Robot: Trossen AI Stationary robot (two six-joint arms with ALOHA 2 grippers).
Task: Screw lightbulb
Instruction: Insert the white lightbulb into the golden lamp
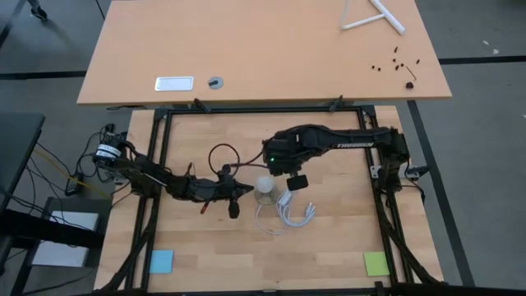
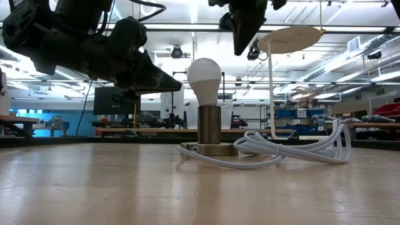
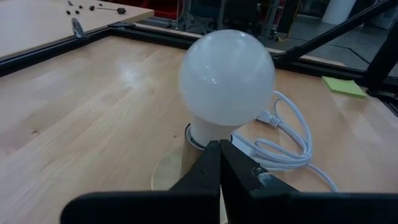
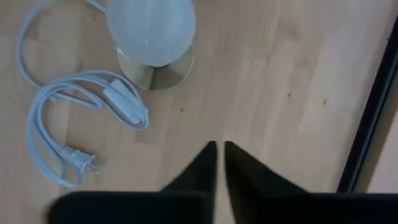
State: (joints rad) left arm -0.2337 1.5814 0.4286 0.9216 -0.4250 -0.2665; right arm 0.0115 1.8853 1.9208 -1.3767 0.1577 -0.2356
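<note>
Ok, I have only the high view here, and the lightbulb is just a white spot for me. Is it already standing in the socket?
Observer: Yes. In the low view the lightbulb stands upright in the brass-coloured socket.
Operator: Does the right hand hold anything?
Observer: No. The right hand is shut and empty, higher than the lightbulb, off to one side, apart from it.
Operator: And the left hand?
Observer: The left hand is shut, low, pointing at the lightbulb's neck. I cannot tell if it touches.
</note>
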